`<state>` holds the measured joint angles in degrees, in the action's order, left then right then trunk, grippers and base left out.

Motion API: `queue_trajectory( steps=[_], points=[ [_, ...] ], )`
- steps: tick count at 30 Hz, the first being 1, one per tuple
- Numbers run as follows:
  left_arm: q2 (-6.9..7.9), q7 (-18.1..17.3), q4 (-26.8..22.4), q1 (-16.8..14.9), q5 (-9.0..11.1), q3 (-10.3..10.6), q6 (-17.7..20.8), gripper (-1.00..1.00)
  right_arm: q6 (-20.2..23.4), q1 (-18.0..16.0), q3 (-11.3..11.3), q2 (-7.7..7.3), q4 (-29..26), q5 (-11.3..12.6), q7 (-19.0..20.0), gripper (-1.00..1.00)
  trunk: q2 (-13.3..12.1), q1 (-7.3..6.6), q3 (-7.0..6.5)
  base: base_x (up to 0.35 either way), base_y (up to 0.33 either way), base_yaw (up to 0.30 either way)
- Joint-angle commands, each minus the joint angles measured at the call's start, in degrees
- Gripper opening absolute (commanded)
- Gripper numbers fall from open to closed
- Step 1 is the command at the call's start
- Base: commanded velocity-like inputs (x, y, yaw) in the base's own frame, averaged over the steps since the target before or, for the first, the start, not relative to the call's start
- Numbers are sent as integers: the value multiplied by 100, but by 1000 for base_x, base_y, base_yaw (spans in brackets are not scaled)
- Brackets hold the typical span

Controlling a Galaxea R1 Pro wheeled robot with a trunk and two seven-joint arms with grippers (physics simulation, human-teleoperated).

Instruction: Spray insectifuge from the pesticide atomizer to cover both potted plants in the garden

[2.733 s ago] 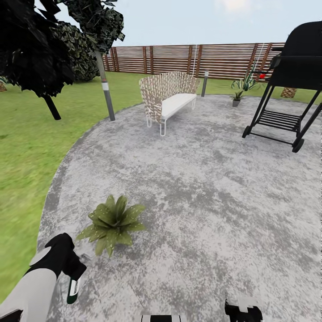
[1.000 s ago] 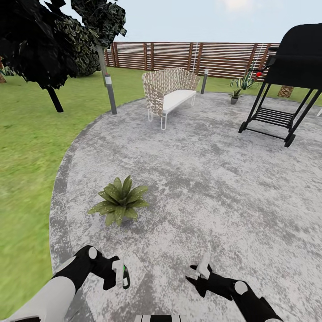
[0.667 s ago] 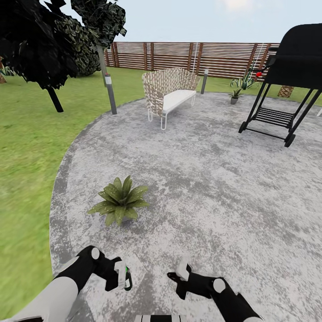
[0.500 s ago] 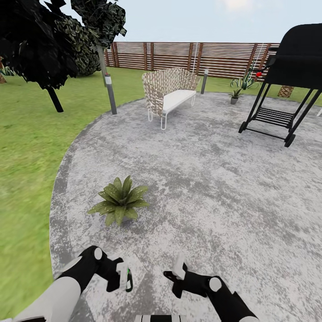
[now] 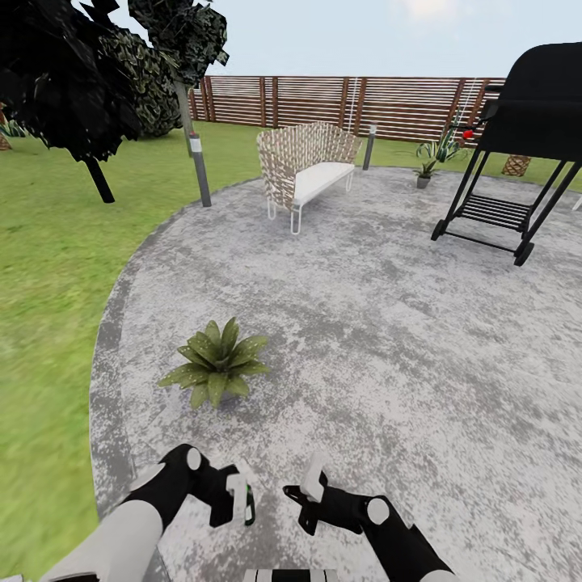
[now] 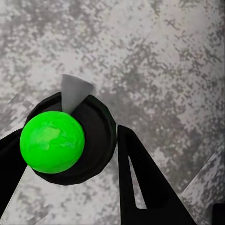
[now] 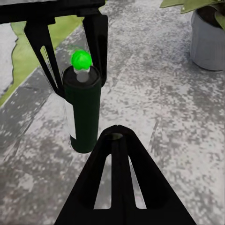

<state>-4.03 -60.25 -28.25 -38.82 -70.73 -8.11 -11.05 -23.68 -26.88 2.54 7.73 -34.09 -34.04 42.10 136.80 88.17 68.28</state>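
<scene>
Left hand (image 5: 234,503) clamped on the pesticide atomizer (image 5: 245,505), now carried inward from its spot of a second ago. Right hand (image 5: 301,493) has swung in just beside the bottle, fingers closed; likely a handover or nozzle press. Ahead of both hands, the near potted plant (image 5: 215,363), leaves already speckled. Second plant (image 5: 425,175) well beyond, by the fence, apparently unsprayed

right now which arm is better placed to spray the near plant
Left. The left gripper already holds the pesticide atomizer, and the potted plant sits ahead on its side. The right gripper holds nothing.
</scene>
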Motion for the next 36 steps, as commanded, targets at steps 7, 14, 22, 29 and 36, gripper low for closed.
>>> queue_trajectory(
  steps=[7,14,22,29,36],
  points=[
    [-103,158,-5,-2,4,-50,-47,-100,-26,-1,-8,9,-79,-50,-1,-100,2,-1,4,0,0,0],
    [-272,172,-20,-2,22,-50,-55,-100,-28,-1,-8,6,-80,-50,-1,-100,2,-1,4,0,0,0],
    [-379,172,-16,-2,33,-57,-69,-100,-25,-1,-8,1,-80,-50,-1,-100,2,-1,4,0,0,0],
    [-450,116,-5,-2,33,-59,-117,-100,-29,-1,-13,0,-80,-58,-1,-100,2,-1,4,0,0,0],
    [-552,105,-5,-2,73,-54,-121,-100,-31,-1,-16,0,-74,-59,-1,-100,2,-1,4,0,0,0]
  ],
)
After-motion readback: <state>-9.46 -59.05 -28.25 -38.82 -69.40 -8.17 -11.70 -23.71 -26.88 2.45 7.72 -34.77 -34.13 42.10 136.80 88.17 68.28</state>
